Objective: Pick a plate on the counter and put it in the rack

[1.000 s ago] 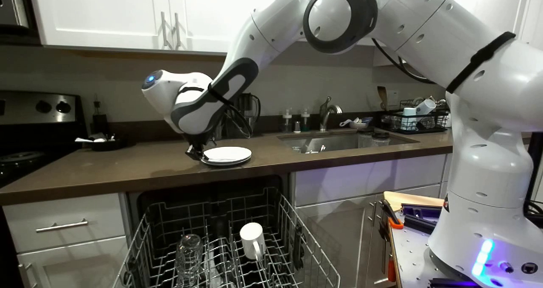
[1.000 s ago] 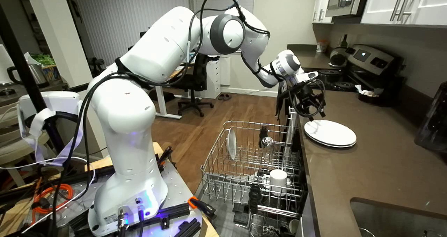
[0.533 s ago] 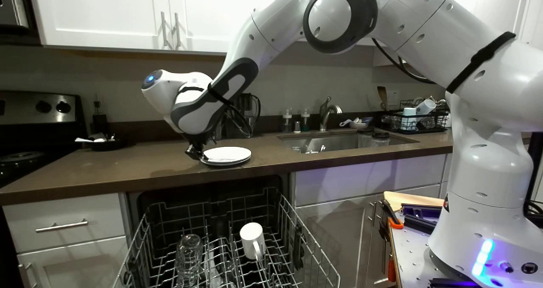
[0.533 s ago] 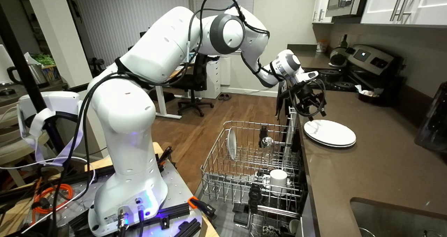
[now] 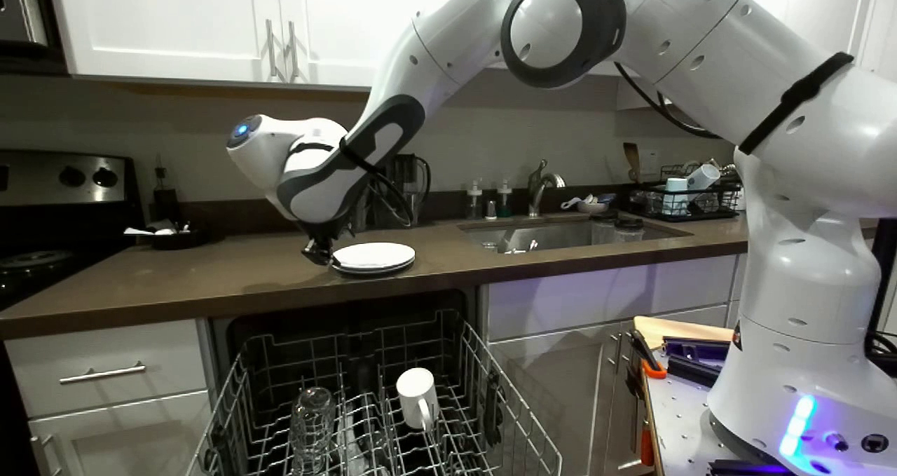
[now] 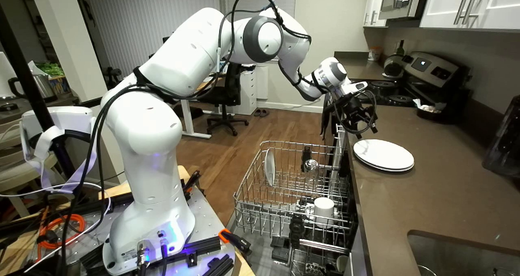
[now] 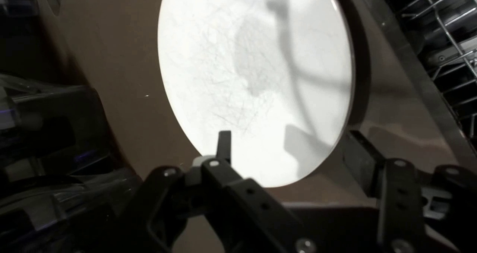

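"Plate [image 6: 384,155] on the counter [image 6: 443,194]?"

"Yes: white, round, lying flat near the counter's front edge. The counter itself is the long brown worktop beneath it."

"And the robot arm [image 5: 448,38]?"

"Its base stands in front of the counter; the links arch across, wrist tipped down over the counter's top."

"The rack [image 6: 266,207]?"

"Pulled out before the counter, lower than the top. The steel sink [image 5: 567,236] is set into the counter, apart from the plate."

"I see another white plate [image 6: 269,167]."

"That one stands on edge in the rack, on the side away from the counter."

"What about the gripper [image 7: 288,145]?"

"Just above the counter, by the plate's rim. Its jaws are released, spread well apart; whether it touches the rim I can't tell."

"Anything smaller?"

"A clear glass [image 5: 312,420] and a white mug [image 5: 415,394], both in the rack, nearer the counter than the upright plate."
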{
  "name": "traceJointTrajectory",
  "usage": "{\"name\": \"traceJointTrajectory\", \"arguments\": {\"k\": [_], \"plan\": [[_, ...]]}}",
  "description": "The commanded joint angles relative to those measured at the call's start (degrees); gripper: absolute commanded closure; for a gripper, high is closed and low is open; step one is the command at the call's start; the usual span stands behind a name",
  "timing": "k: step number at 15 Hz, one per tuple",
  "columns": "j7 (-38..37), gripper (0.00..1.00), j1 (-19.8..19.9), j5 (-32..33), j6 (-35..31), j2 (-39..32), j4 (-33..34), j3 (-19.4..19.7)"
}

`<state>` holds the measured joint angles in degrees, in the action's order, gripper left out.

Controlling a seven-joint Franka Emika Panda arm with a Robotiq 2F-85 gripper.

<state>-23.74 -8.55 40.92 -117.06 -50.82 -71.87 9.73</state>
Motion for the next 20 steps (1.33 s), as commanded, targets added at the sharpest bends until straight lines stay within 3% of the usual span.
{"name": "traceJointTrajectory", "arguments": {"k": [1,4,6,12,17,20], "plan": [[2.0,0.27,-0.7,-0.1,1.1,0.3,0.7,0.4],[2.3,0.39,-0.6,-0.5,1.0,0.0,0.7,0.2],[2.4,0.41,-0.4,-0.7,0.8,0.0,0.7,0.2],[2.5,0.25,0.2,-1.4,-0.4,0.1,0.3,-0.3],[2.5,0.34,0.6,-1.9,-0.9,0.0,0.2,-0.5],[2.5,0.35,0.8,-2.4,-1.2,-0.2,0.2,-0.7]]}}
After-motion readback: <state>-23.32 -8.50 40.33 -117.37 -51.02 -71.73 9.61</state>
